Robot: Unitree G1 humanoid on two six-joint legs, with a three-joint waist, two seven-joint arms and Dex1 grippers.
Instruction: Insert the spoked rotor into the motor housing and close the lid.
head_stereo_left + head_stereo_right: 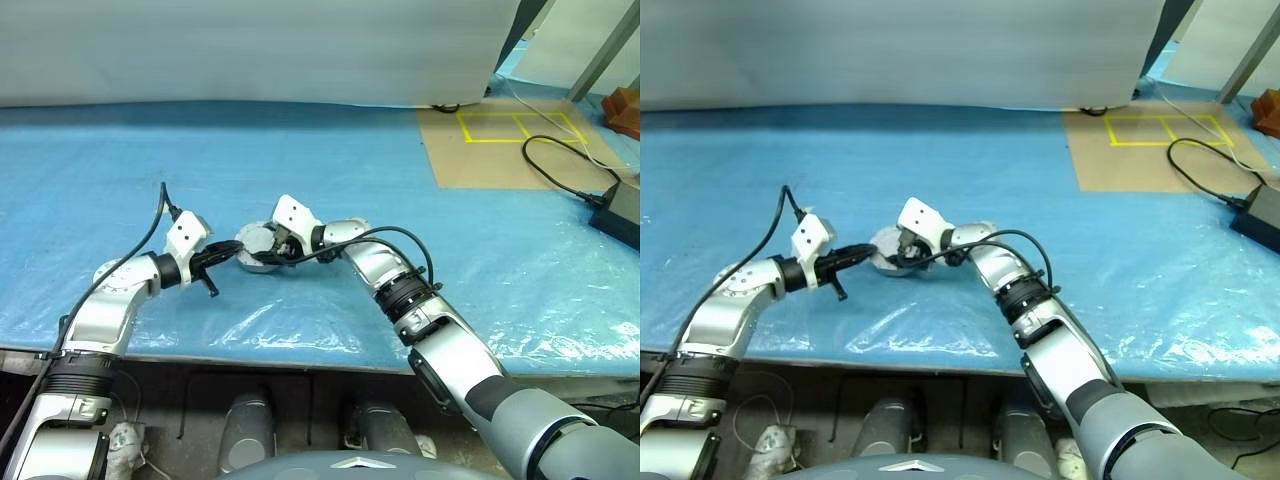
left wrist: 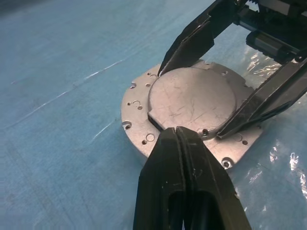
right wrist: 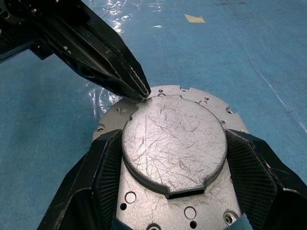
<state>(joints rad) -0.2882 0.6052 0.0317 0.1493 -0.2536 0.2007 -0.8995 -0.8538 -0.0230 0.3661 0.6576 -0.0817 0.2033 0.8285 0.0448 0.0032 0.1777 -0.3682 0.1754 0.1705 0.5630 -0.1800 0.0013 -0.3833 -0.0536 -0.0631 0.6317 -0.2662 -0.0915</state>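
A round silver disc (image 3: pixel 175 139) lies on the blue sheet; it has a flat holed flange and a raised, scratched round plate facing up. Whether this face is the lid on the motor housing or the housing's own back, I cannot tell. The spoked rotor is hidden. My right gripper (image 1: pixel 275 250) straddles the raised plate, one finger (image 3: pixel 103 167) against each side, closed on it. My left gripper (image 2: pixel 176 130) is shut with nothing in it, and its tip touches the near edge of the raised plate. In the head views the two grippers meet over the disc (image 1: pixel 256 243) from left and right.
Crinkled blue plastic sheet (image 1: pixel 400 180) covers the table, whose front edge (image 1: pixel 300 355) runs just before my arms. At the far right, a brown patch with yellow tape (image 1: pixel 500 140), a black cable and a black adapter (image 1: pixel 618 212). A white wall stands behind.
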